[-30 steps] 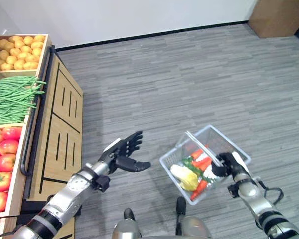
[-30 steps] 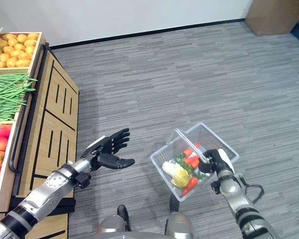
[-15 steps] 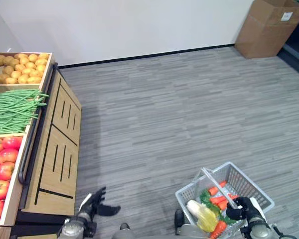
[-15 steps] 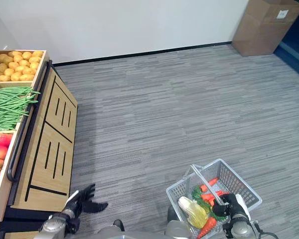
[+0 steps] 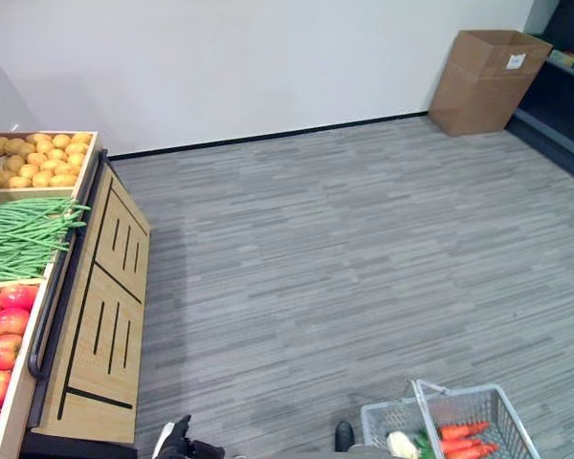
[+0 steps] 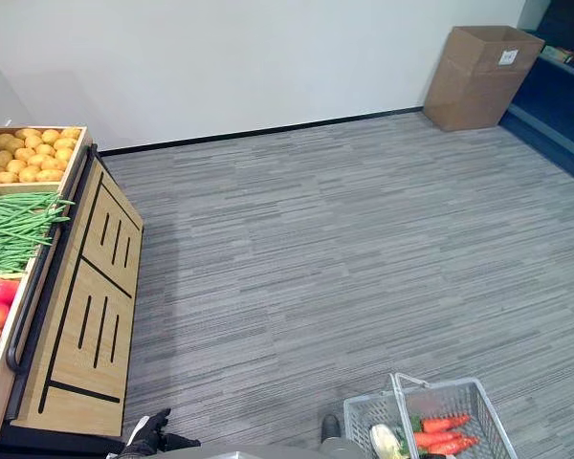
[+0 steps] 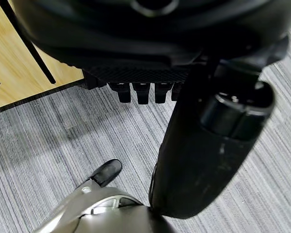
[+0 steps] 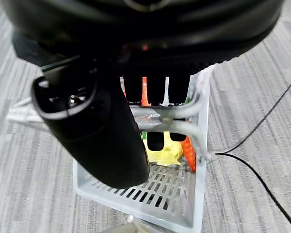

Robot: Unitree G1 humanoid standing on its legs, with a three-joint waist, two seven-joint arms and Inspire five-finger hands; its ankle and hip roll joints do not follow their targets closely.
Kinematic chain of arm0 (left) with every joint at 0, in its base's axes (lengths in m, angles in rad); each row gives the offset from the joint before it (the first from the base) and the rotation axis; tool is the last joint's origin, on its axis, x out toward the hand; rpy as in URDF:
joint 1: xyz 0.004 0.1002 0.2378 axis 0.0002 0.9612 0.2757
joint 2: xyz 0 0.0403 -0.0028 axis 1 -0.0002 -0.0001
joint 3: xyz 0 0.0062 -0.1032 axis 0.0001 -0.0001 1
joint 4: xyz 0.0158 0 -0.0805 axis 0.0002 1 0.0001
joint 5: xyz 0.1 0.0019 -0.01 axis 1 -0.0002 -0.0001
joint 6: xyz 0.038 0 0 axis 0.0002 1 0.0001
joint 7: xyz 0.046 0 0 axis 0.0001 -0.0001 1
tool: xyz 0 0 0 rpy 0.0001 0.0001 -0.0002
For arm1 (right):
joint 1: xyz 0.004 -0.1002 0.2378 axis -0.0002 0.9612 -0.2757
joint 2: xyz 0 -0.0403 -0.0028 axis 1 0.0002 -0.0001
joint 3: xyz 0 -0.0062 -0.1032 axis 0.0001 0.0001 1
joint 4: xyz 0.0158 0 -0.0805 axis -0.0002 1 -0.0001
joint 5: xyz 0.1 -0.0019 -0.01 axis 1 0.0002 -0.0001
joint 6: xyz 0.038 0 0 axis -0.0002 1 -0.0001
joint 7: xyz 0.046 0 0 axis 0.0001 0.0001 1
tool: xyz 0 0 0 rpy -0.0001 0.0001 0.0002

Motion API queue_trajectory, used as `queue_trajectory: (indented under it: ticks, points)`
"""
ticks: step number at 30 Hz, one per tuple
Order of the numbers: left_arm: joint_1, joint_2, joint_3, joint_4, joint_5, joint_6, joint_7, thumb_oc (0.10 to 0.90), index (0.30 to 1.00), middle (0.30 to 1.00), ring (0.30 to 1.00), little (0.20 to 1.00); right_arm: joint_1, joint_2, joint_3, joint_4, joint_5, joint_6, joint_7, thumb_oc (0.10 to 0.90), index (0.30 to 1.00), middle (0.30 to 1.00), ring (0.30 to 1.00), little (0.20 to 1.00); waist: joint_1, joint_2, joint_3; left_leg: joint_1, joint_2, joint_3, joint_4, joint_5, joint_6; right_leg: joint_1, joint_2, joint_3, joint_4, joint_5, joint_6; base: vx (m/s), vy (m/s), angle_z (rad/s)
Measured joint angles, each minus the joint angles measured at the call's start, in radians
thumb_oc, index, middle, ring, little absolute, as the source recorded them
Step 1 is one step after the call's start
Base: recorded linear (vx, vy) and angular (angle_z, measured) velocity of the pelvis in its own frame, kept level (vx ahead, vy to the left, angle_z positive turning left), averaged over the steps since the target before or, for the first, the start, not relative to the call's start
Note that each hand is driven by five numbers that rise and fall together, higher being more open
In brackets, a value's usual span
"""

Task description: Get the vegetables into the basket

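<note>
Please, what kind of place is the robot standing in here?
Probably a mock grocery shop: a wooden produce stand holds potatoes, green beans and tomatoes, and the right hand carries a plastic basket.

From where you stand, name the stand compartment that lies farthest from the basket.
The potato compartment, at the far end of the stand beside the wall. The green beans and tomatoes lie nearer the basket.

No legible text; white label on the cardboard box (image 5: 483,67), unreadable.
</note>
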Motion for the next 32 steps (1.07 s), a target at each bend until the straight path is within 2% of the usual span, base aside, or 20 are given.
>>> queue_trajectory:
  ticks: [13,23,27,32]
  points:
    - [0.002,-0.014,0.035,0.037,-0.045,0.018,-0.011,0.900,1.000,1.000,1.000,1.000,0.010,0.014,-0.001,0.082,-0.001,0.041,0.046,0.900,1.000,1.000,1.000,1.000,0.001,0.001,-0.025,0.009,0.002,0.000,0.000,-0.005,-0.003,0.010,0.002,0.000,0.000,-0.005,-0.003,0.00,0.000,0.00]
    - [0.003,-0.001,0.033,0.056,-0.045,0.035,-0.080,0.900,1.000,1.000,1.000,1.000,0.034,0.051,0.036,0.114,-0.041,0.096,0.184,0.900,1.000,1.000,1.000,1.000,0.003,-0.006,-0.053,0.013,0.008,-0.011,0.000,-0.008,-0.006,0.020,0.004,-0.013,0.000,-0.012,-0.004,0.01,-0.009,0.02]
    - [0.003,0.000,0.032,0.061,-0.045,0.036,-0.085,0.900,1.000,1.000,1.000,1.000,0.026,0.055,0.044,0.085,-0.038,0.099,0.196,0.900,1.000,1.000,1.000,1.000,0.005,-0.006,-0.053,0.012,0.012,-0.018,0.000,-0.009,-0.007,0.023,0.007,-0.018,0.000,-0.016,-0.006,0.01,-0.021,0.06]
    - [0.002,0.000,0.031,0.059,-0.047,0.034,-0.085,0.900,1.000,1.000,1.000,1.000,0.023,0.063,0.079,0.044,-0.030,0.066,0.222,0.900,1.000,1.000,1.000,1.000,0.005,-0.007,-0.052,0.008,0.011,-0.013,0.000,-0.010,-0.008,0.015,0.008,-0.013,0.000,-0.017,-0.006,0.00,0.001,-0.01]
